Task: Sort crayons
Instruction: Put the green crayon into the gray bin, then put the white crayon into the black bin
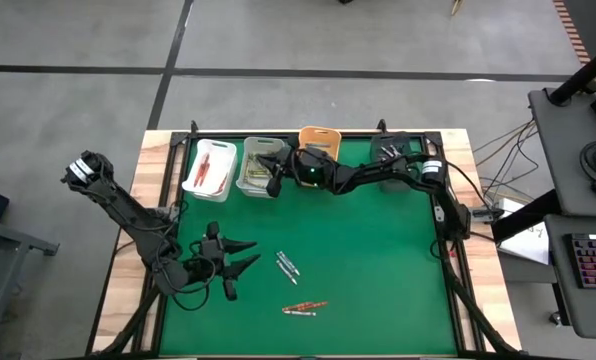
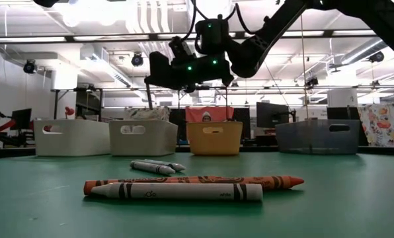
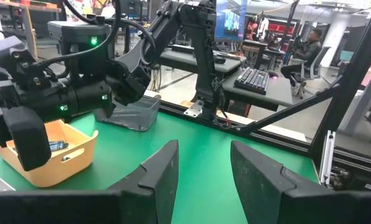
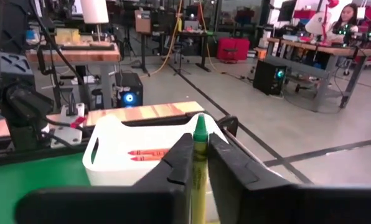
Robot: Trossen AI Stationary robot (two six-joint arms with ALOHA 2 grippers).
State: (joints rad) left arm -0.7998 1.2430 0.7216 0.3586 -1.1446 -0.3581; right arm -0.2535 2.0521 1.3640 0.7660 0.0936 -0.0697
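**Right end effector holds a crayon above the row of bins**

The right end effector (image 4: pixel 199 163) is over the far side of the green counter (image 1: pixel 378 260), above the grey bin (image 1: pixel 259 170). Between its two fingers stands a green-tipped crayon (image 4: pixel 200 149), and the fingers are narrow against its sides. In the right wrist view the white bin (image 4: pixel 120 155) lies beyond, with red crayons (image 4: pixel 149 154) inside it.

Four bins stand in a row along the far edge: the white one, the grey one, the orange bin (image 1: pixel 319 137) and the dark bin (image 1: pixel 396 150). The right arm stretches across the orange and dark bins and hides part of them from above.

The left end effector (image 1: pixel 243 256) waits high over the near left of the counter, with its fingers wide apart and nothing between them.

On the open counter lie loose crayons. Two grey crayons (image 1: pixel 287 266) are side by side below the left fingers. Nearer to the front edge, two orange-red crayons (image 2: pixel 197 181) and a white crayon (image 2: pixel 177 192) lie touching along their length. Nothing stands between them and the left end effector.
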